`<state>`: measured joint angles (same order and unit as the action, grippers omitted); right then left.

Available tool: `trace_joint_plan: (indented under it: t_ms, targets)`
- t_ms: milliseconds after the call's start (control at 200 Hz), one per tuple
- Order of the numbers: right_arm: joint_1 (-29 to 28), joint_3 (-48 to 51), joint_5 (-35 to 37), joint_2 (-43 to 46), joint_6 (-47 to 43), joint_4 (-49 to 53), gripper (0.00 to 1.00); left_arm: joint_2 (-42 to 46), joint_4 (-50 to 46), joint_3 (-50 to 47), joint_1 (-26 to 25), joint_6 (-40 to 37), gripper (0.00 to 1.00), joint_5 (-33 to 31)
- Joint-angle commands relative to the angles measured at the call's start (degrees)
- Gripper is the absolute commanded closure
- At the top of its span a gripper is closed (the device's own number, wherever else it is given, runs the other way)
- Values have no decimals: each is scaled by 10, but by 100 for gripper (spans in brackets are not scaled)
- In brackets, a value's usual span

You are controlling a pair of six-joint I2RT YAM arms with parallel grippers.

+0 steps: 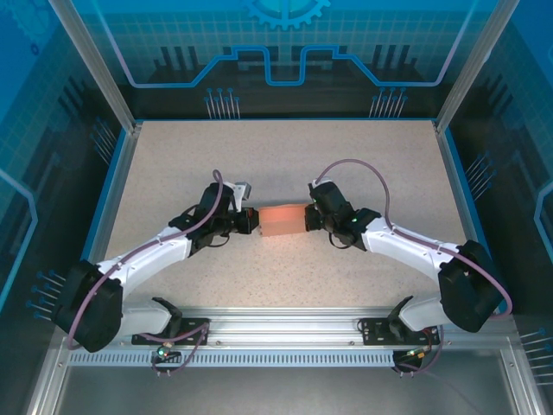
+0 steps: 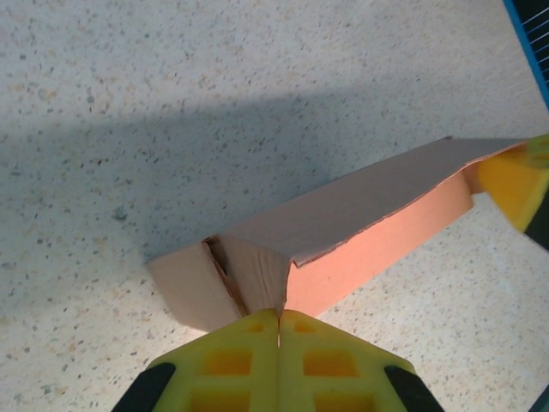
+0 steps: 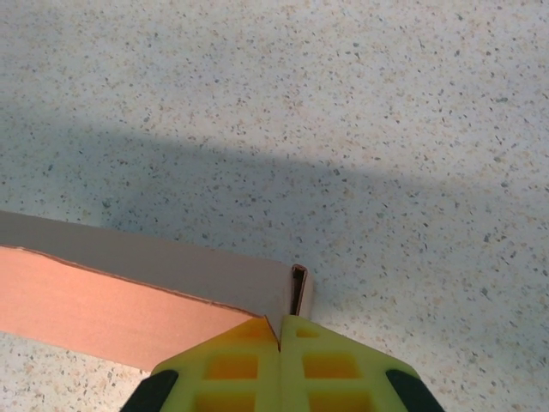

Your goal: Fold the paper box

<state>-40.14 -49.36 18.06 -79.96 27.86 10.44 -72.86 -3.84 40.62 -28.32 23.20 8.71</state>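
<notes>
Paper box [image 1: 281, 220] was held over mid-table [image 1: 285, 156], long axis running left-right, squarely between the two pincers. It was already in box form, salmon-orange with paler card faces.

Left pincer [image 1: 252, 221] was at the box's left end and right pincer [image 1: 308, 218] at its right end, both tips touching the box.

Left wrist view: left pincer [image 2: 279, 316] was nearly closed, yellow fingers [image 2: 232, 360] pressed together with almost no gap. The box [image 2: 360, 232] started right at the tip and ran away up-right. The near end showed tucked flaps and a slit, with a corner of card meeting the finger seam. Some card was pinched. The other pincer's yellow pad [image 2: 515, 184] sat against the far end.

Right wrist view: right pincer [image 3: 281, 322] was also nearly closed. The box [image 3: 129, 292] stretched off to the left, its end edge just above and touching the tip. That pincer had a grip on the card too.

Box was held up off the table.
</notes>
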Motion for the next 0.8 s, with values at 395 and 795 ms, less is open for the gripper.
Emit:
trace_joint_plan:
  t_ms: [395, 795]
  targets:
    - [-22, 52, 11, 0, -12, -30, 97, -5, 32, -47, -5, -20, 100, -19]
    - [-28, 51, 29, 1, -14, -27, 97, 53, 3, -36, -4, -36, 65, -10]
